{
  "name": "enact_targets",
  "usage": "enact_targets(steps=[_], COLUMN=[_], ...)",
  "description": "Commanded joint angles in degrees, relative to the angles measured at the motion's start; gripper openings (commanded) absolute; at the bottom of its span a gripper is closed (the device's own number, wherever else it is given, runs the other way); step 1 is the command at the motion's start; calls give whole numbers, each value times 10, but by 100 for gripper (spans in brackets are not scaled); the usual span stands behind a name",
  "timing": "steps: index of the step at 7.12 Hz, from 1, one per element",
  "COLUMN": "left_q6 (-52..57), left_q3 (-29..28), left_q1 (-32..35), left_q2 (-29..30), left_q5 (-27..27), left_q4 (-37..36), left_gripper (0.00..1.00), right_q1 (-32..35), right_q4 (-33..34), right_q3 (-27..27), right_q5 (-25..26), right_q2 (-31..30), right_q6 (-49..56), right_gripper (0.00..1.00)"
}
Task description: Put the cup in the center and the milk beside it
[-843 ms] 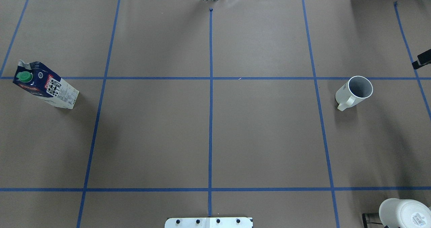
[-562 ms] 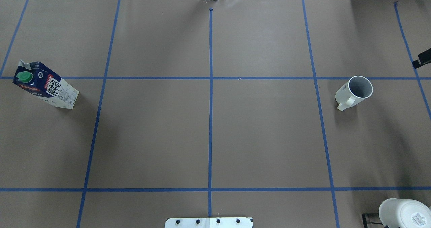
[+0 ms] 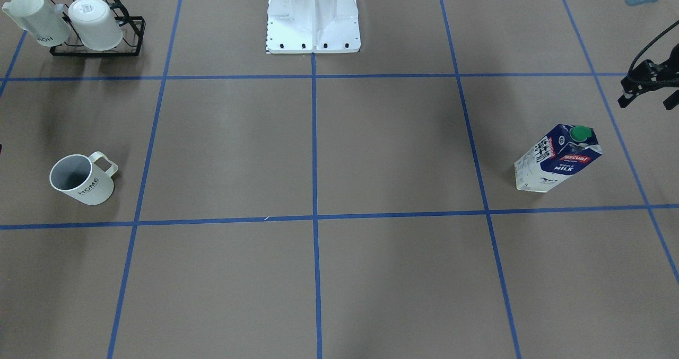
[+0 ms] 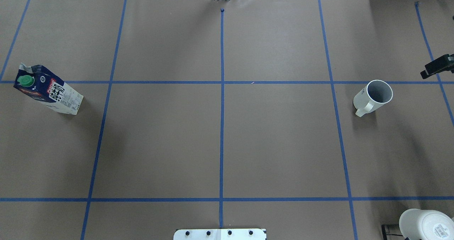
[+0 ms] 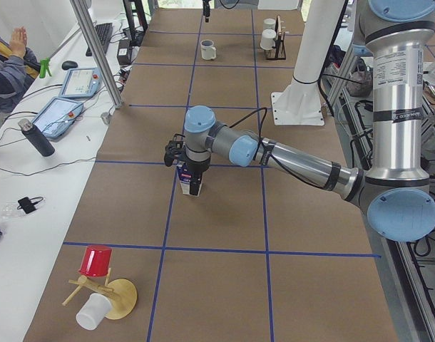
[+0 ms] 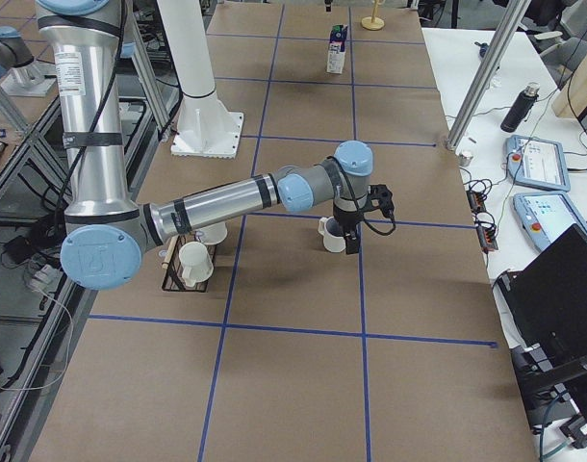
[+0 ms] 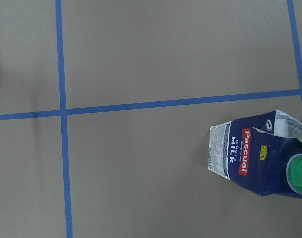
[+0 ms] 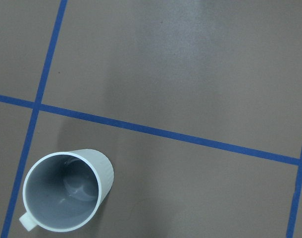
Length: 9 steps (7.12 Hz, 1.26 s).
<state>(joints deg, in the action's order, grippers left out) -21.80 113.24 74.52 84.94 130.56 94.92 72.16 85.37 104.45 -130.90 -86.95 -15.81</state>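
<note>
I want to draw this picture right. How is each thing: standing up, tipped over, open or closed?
cup, upright, empty.
milk, upright, capped.
two rack mugs, upside down, tilted.
left gripper, off the milk; open or shut unclear.
right gripper, off the cup; open or shut unclear.

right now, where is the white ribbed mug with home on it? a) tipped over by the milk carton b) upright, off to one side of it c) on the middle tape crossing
b: the white ribbed mug stands mouth-up far from the middle blue tape crossing, opposite the dark-blue milk carton.
</note>
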Motion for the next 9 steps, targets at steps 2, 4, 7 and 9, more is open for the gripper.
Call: enact_targets(steps=[2,4,7,9], left_q6=[1,2,5,3], left_q3=[-2,-7,-5,-2], left_q1=[0,0,2,2], left_q2=[1,-1,-1,0], left_q5=[1,0,-4,-3], left_q4=[-3,-2,-1,-1], left_gripper=[99,99,99,99], right_q1=[-46,-73,-100,-116], right_q4=[-39,-56,-61,-61], right_q3=[-27,-75,-104,-114], right_q5=[5,6,19,33], right_q2=[7,47,60,61], right_q6=[-47,-97,-105,-105], right_gripper=[100,100,100,97])
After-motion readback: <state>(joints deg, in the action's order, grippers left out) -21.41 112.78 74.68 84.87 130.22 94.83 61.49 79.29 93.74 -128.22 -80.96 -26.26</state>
